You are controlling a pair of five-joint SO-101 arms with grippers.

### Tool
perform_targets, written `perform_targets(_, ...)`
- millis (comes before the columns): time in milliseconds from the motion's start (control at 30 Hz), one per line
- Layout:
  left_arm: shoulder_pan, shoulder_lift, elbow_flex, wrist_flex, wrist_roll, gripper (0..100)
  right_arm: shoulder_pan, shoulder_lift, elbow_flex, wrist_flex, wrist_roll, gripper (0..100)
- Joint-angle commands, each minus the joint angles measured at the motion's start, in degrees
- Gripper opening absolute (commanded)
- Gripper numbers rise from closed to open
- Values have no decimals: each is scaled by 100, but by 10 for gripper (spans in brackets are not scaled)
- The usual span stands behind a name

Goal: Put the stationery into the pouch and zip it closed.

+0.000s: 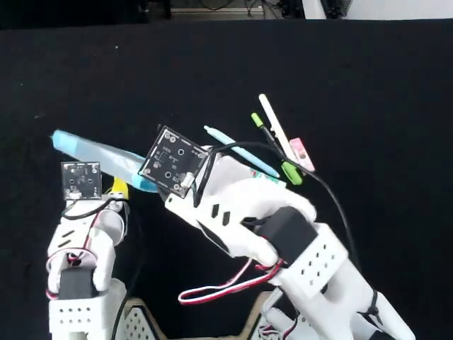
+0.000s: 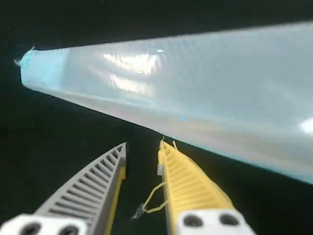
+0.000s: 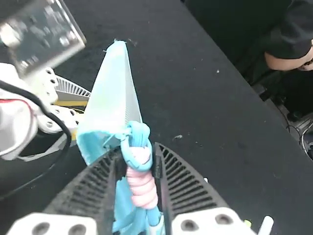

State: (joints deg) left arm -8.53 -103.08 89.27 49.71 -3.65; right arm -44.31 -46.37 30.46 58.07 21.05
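Right pincer: right gripper [image 3: 137,148], clamped on the blue-and-pink braided pull cord [image 3: 139,176] at one end of the long pale-blue translucent pouch [image 3: 112,93].
Left pincer: left gripper [image 2: 143,144], fingers apart, just beside the pouch's long side.
Pouch axis: runs from the right gripper toward the far left of the black table [image 1: 368,85].
Stationery: light-blue pen [image 1: 241,151], green marker [image 1: 291,172] and white pen [image 1: 274,119] lie on the table, outside the pouch.

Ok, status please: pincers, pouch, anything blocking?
Right pincer shut on pull cord. Left pincer open beside pouch. Pens lie outside. No obstruction seen.
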Motion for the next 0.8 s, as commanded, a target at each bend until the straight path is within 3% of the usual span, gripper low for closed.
perform_targets(0,-84,-53,-866,598,0,113,70,-163,347,-589,-9,11)
perform_targets(267,-1024,-53,-1886,1319,26,114,70,-171,462,-1099,-18,11)
perform_targets(667,-136,-123,-2932,1785,9,121,62,-945,1499,-1996,-62,11)
perform_targets(767,-180,-141,-3319,1934,0,205,62,-1174,1727,-2163,-62,11)
